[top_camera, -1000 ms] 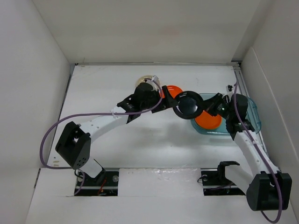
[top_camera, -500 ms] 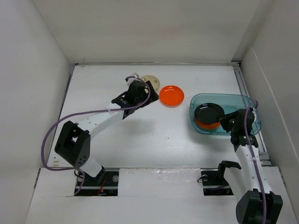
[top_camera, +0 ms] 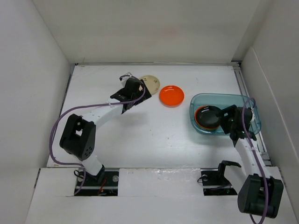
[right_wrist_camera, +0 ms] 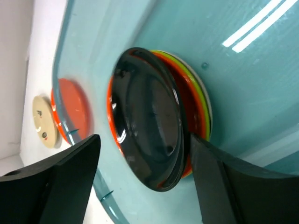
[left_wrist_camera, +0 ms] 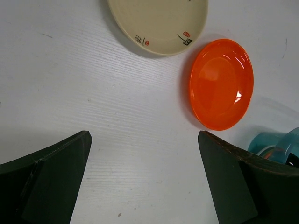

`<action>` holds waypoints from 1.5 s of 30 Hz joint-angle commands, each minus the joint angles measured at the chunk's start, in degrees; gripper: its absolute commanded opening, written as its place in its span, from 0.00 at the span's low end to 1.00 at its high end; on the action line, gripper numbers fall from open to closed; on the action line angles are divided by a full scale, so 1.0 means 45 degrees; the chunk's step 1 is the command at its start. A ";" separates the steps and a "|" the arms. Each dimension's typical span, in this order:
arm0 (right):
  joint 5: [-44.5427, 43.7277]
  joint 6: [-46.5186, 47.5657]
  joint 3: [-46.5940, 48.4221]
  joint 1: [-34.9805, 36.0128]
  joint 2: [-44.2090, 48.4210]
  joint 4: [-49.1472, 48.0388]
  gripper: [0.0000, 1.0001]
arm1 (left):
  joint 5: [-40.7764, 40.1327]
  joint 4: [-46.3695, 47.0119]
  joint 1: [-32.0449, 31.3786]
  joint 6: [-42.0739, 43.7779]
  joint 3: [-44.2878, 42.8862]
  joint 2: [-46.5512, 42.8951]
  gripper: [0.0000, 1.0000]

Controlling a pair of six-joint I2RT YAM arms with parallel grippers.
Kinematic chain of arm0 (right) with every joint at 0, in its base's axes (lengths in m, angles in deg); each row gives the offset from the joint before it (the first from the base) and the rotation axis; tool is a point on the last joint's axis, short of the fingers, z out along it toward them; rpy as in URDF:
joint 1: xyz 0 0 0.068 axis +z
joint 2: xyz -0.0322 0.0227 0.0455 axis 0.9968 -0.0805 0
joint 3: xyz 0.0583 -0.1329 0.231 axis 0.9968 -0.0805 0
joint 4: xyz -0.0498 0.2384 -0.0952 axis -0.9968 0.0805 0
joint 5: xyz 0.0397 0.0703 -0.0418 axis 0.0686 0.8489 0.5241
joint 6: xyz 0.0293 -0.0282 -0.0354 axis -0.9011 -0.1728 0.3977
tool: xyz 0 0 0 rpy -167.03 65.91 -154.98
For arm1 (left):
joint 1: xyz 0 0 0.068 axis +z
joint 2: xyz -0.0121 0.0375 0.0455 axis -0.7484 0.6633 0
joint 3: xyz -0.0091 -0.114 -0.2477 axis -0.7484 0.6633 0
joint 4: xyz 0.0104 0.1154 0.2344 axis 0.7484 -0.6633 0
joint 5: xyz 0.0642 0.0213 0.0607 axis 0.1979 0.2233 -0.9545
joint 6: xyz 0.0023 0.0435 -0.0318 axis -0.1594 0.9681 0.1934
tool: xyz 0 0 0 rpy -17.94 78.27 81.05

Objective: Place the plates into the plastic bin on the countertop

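Observation:
The teal plastic bin [top_camera: 243, 100] stands at the right of the white countertop [top_camera: 154, 130]. Inside it a black plate [top_camera: 208, 116] [right_wrist_camera: 145, 112] lies tilted on a stack of orange, lime green and cream plates [right_wrist_camera: 192, 100]. My right gripper [top_camera: 226, 118] [right_wrist_camera: 145, 140] is inside the bin, open, with its fingers either side of the black plate's near rim. An orange plate [top_camera: 171, 95] [left_wrist_camera: 220, 84] and a cream plate [top_camera: 151, 83] [left_wrist_camera: 159, 21] lie on the countertop. My left gripper [top_camera: 134, 89] [left_wrist_camera: 144, 137] hovers open and empty just left of them.
White walls close the countertop in at the back and on both sides. The bin [left_wrist_camera: 275, 144] sits close to the right wall. Both arm bases stand at the near edge.
My right gripper brought the black plate down into the bin onto the stack and opened. My left arm drew back to the left, away from the two plates on the countertop.

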 commanded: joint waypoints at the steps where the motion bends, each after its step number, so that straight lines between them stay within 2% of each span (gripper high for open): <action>1: 0.0249 0.0194 0.0527 -0.0093 0.0505 -0.0751 0.82 | -0.0219 -0.0047 0.0176 0.0398 -0.0582 0.0029 0.99; 5: 0.0291 0.0194 0.0936 -0.0093 0.2262 0.0301 1.00 | -0.0219 -0.0164 0.0508 0.0399 -0.0717 0.0477 0.99; 7: 0.0154 0.0194 0.1229 -0.0093 0.3120 0.0907 1.00 | -0.0103 -0.0301 0.0722 0.0281 -0.0893 0.0751 0.99; 13: -0.0336 0.0585 0.2594 -0.0093 0.2501 0.2761 1.00 | 0.0133 -0.0418 0.1153 0.0145 -0.1324 0.1688 0.99; 15: -0.0336 0.0741 0.2597 -0.0093 0.2383 0.2765 1.00 | 0.0268 -0.0418 0.1154 0.0028 -0.1480 0.2077 0.99; 17: 0.0384 0.0877 0.2714 -0.0093 0.2383 0.2765 1.00 | 0.0270 -0.0418 0.1154 0.0028 -0.1850 0.2353 0.99; 22: 0.2766 0.0995 0.2421 -0.0093 0.3845 0.2023 1.00 | 0.0678 -0.0418 0.1641 -0.0090 -0.2845 0.3736 0.99; 26: 0.5263 0.0919 0.1779 -0.0093 0.4686 0.1165 1.00 | 0.0875 -0.0127 0.2188 -0.0402 -0.3802 0.4559 0.99; 31: 0.5856 0.0973 0.1504 -0.0093 0.5135 0.1181 0.98 | 0.0992 -0.0280 0.2424 -0.0674 -0.5383 0.5847 0.99; 35: 0.5972 0.1249 0.1777 -0.0093 0.5136 0.1631 0.97 | 0.0992 -0.0944 0.2424 -0.0812 -0.6927 0.7195 0.87; 36: 0.5973 0.1249 0.1893 -0.0093 0.5272 0.1632 0.97 | 0.0992 -0.1197 0.2424 -0.0812 -0.7181 0.7623 0.80; 38: 0.5973 0.1366 0.2029 -0.0093 0.5273 0.1962 0.97 | 0.0992 -0.1431 0.2424 -0.0812 -0.7787 0.7957 0.76; 39: 0.5973 0.1482 0.2205 -0.0093 0.5389 0.2100 0.97 | 0.0992 -0.1434 0.2424 -0.0928 -0.7789 0.8133 0.70; 40: 0.5973 0.1599 0.2207 -0.0093 0.5390 0.2236 0.97 | 0.0992 -0.1434 0.2424 -0.0929 -0.7789 0.8135 0.54; 42: 0.5973 0.1600 0.2479 -0.0093 0.5526 0.2490 0.97 | 0.0875 -0.1434 0.2424 -0.0929 -0.7789 0.8251 0.43; 44: 0.6089 0.1600 0.2480 -0.0093 0.5527 0.2492 0.97 | 0.0875 -0.1570 0.2424 -0.1047 -0.7789 0.8387 0.21; 45: 0.6090 0.1600 0.2615 -0.0093 0.5527 0.2492 0.97 | 0.0875 -0.1570 0.2424 -0.1047 -0.7789 0.8389 0.15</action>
